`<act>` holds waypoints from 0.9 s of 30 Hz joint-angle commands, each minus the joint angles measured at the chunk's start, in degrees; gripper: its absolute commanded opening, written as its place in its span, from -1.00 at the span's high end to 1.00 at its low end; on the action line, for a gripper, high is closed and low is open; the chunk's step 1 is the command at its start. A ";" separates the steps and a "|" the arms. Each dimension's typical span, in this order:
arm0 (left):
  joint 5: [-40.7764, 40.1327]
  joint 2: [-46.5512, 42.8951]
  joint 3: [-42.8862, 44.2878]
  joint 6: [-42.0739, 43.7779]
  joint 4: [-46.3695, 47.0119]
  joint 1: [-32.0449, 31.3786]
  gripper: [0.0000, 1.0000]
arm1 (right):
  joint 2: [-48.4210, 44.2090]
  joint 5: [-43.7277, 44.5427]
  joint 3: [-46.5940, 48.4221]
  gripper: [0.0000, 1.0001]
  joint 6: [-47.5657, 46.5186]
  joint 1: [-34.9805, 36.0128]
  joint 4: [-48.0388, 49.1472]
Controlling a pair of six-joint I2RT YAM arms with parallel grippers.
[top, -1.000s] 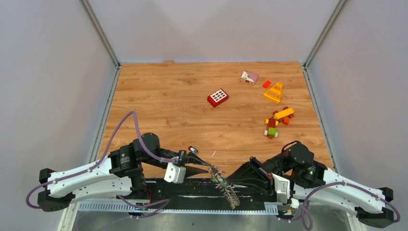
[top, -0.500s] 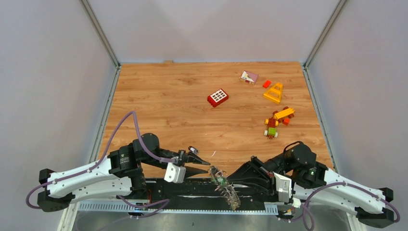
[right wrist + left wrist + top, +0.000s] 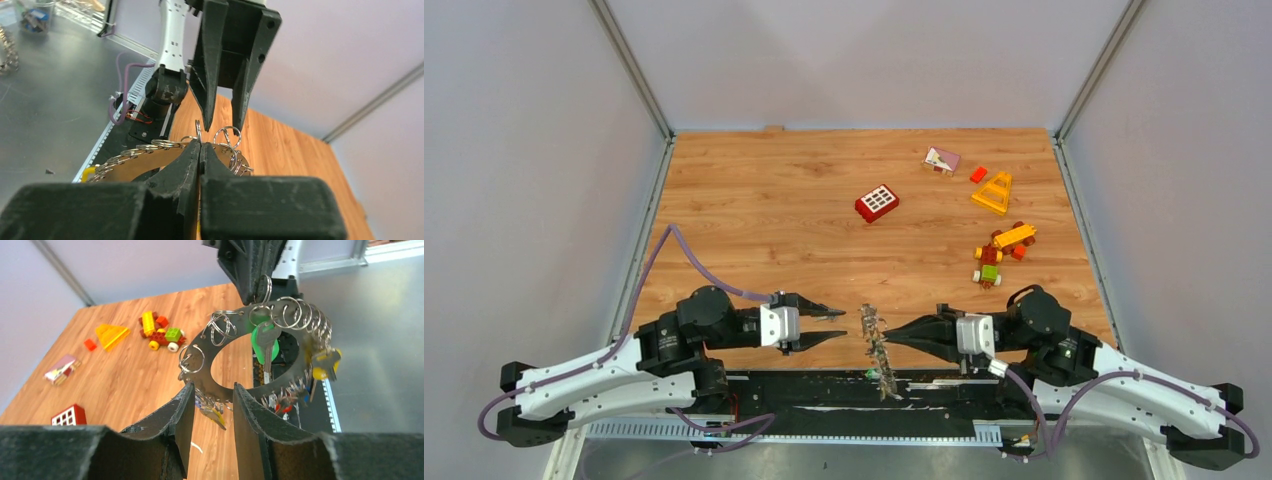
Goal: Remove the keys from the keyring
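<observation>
The keyring is a flat grey metal ring fringed with small split rings and keys, held edge-on above the table's near edge. My right gripper is shut on its rim; in the right wrist view the fingertips press together on the keyring. In the left wrist view the keyring faces me, with a green-headed key and a yellow-headed key hanging from it. My left gripper is open just short of its lower edge, with nothing between its fingers. Overhead, the left gripper is left of the ring.
Toy bricks lie on the middle and right of the wooden table: a red windowed brick, a yellow triangle, a small pink house and a brick car. A black rail runs along the near edge.
The right gripper has carried the keyring forward from over the black rail. The left gripper has moved forward and opened wider, and now faces the ring.
</observation>
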 commanded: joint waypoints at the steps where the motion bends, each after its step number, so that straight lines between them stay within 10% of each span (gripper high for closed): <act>1: -8.56 -1.78 -1.80 -9.79 4.83 -0.17 0.17 | 1.24 9.73 4.75 1.00 9.80 0.03 1.02; 10: -3.88 -3.07 -12.82 -16.98 23.53 -0.17 -0.19 | 0.39 12.62 4.18 1.00 11.91 0.03 1.46; 27: 4.46 6.99 -14.05 -19.38 36.66 -0.17 -0.10 | 2.16 1.89 5.10 1.00 6.05 0.05 -2.43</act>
